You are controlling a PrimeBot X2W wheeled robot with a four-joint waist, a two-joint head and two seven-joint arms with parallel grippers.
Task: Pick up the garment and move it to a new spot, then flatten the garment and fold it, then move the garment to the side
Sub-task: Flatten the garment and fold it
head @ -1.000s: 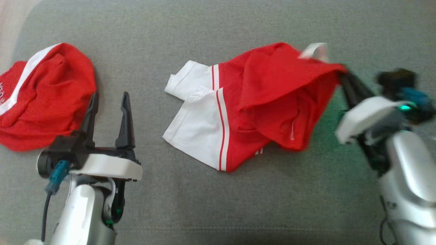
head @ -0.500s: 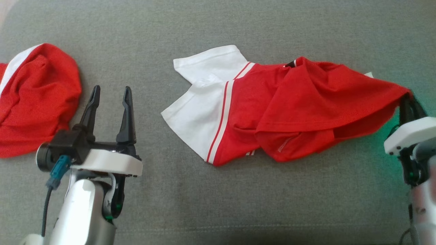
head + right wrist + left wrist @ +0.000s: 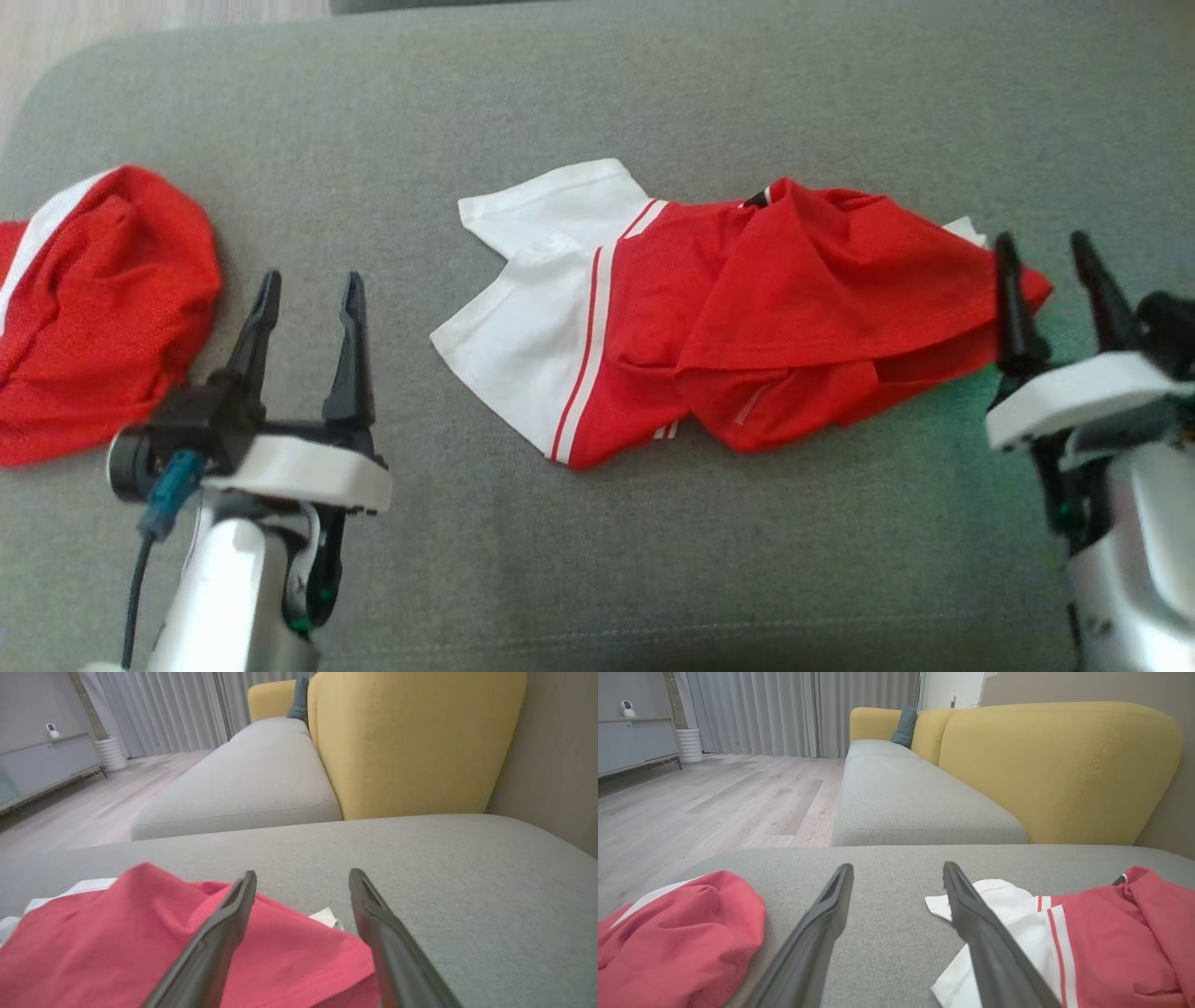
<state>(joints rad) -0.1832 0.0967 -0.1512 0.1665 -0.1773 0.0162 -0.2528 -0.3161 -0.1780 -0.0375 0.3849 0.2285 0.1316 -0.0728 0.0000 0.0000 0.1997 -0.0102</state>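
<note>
left hand (image 3: 311, 280) spread, empty | right hand (image 3: 1043, 241) spread at right corner of garment (image 3: 747, 327), fabric loose | garment crumpled mid sofa cushion (image 3: 597, 93) | second red cloth (image 3: 103, 308) lies left

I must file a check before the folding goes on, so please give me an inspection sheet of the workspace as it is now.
Surface: grey sofa cushion, flat.
Job's things: red and white garment, crumpled, lying mid-cushion, not yet flattened.
Clutter: second red garment, bunched at the left edge, apart from the first.
Grippers: left gripper open, empty, between the two garments; right gripper open, at the garment's right corner, gripping nothing.
Cables: dark cable with teal plug at the left wrist.
Surroundings: yellow sofa back, wooden floor, grey curtains.
</note>
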